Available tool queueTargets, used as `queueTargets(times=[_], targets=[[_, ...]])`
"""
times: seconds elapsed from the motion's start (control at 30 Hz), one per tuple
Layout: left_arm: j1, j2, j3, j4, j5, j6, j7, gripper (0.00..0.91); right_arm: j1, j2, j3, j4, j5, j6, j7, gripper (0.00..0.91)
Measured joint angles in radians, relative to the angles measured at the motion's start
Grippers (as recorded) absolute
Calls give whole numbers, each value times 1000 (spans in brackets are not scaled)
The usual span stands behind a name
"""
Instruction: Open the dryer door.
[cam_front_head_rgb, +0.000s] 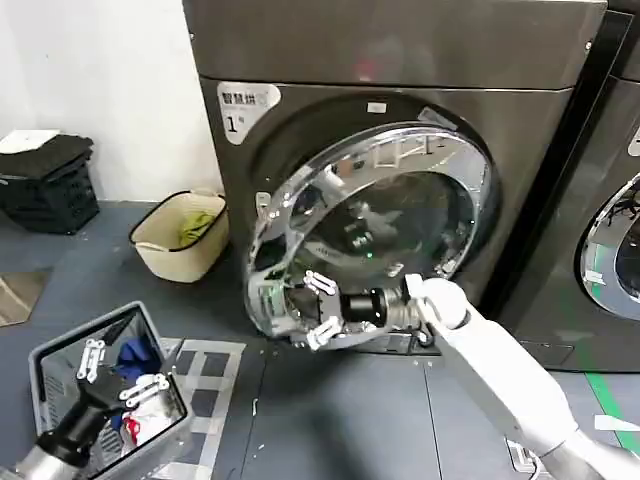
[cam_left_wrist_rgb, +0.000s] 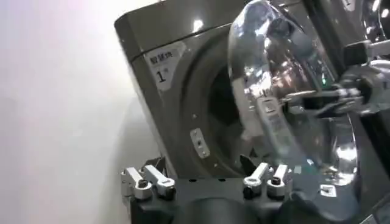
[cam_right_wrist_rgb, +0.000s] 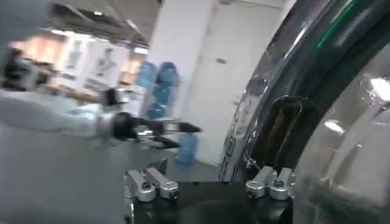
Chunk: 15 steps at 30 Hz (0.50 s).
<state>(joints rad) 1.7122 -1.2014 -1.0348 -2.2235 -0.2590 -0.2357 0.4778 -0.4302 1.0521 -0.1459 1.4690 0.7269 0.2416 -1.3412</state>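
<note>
The dryer door (cam_front_head_rgb: 375, 225) stands ajar on the machine marked "1" — the left wrist view shows the gap behind it. The right gripper (cam_front_head_rgb: 318, 310), fingers spread, holds nothing at its lower rim. The left gripper (cam_front_head_rgb: 118, 375) hangs open over a grey basket (cam_front_head_rgb: 60, 350).

Chrome-ringed dryer door (cam_front_head_rgb: 375, 215), dark glass

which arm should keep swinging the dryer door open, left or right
Right. The right gripper is open at the chrome rim of the partly open dryer door; the left gripper hangs low over a basket.
</note>
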Motion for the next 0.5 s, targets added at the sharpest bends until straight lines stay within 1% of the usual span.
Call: queueTargets(times=[0.27,0.5], targets=[[-65,91,17,37,-11,14,-11,907,-66,-67,56,71,-33,3,-74,907],[-156,178,85,78,-13,46,-12,907,-164,-147,171,123,-20,3,-75,907]])
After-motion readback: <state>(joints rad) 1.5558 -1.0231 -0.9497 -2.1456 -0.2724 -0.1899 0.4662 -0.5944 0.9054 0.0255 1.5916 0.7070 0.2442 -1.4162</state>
